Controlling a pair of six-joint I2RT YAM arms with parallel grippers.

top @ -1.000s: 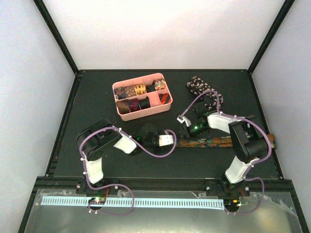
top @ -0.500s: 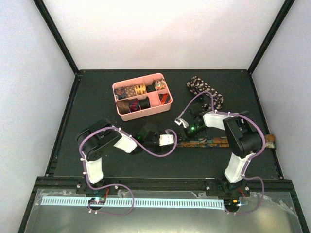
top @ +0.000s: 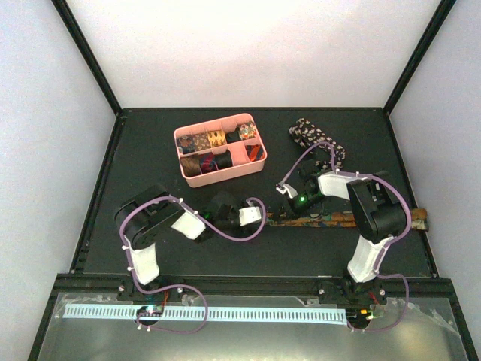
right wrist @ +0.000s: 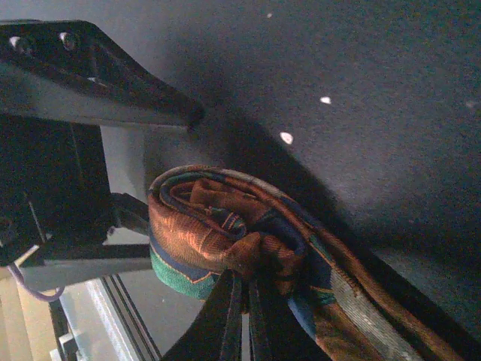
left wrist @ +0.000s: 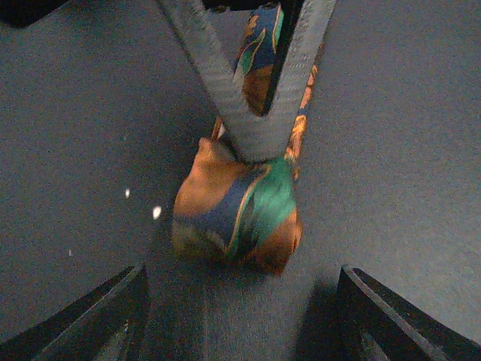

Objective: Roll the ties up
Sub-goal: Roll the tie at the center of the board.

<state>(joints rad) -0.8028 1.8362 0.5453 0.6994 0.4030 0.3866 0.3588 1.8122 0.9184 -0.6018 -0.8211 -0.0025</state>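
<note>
The tie roll (left wrist: 237, 218) was clamped by the right gripper (right wrist: 244, 280) (jaws closed). The left gripper (left wrist: 242, 286) was seen open, off the roll.

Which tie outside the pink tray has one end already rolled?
The orange, blue and green tie lying straight; the right gripper is shut on its rolled end. The black speckled tie lies in a loose heap.

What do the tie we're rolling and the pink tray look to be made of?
The partly rolled tie looks like woven fabric, probably silk or a satin-like synthetic: it has soft folds and a slight sheen across its orange, blue and green pattern. The pink tray is likely moulded plastic: it is even in colour, with rounded corners and thin built-in dividers. It is too small in view to judge its gloss.
</note>
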